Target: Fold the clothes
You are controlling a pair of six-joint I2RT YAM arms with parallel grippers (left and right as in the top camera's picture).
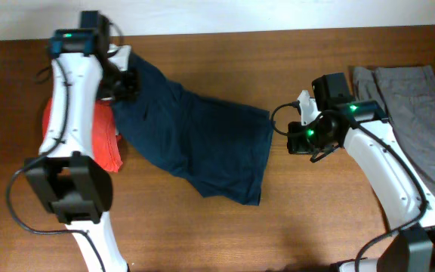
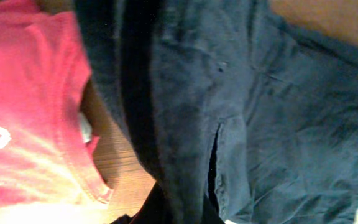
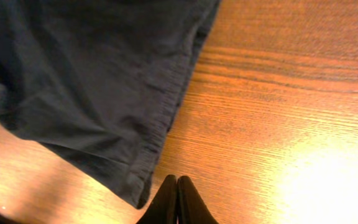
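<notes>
— Entry: navy shorts (image 1: 195,143), location?
— Crumpled across table (image 1: 225,227) middle, far-left end overlapping red T-shirt (image 1: 110,147) by left edge.
— Entry: left gripper (image 1: 127,81)?
— Pinching shorts' far-left end.
— Entry: right gripper (image 3: 177,186)?
— Fingers pressed together, empty, above bare wood just beside shorts' right hem.
— Entry: grey shorts (image 1: 421,113)?
— Flat along right edge.

navy shorts (image 1: 195,143): matt woven cloth, creased. red T-shirt (image 2: 23,124): soft matt knit. table (image 3: 278,93): varnished wood, glossy, visible grain.
</notes>
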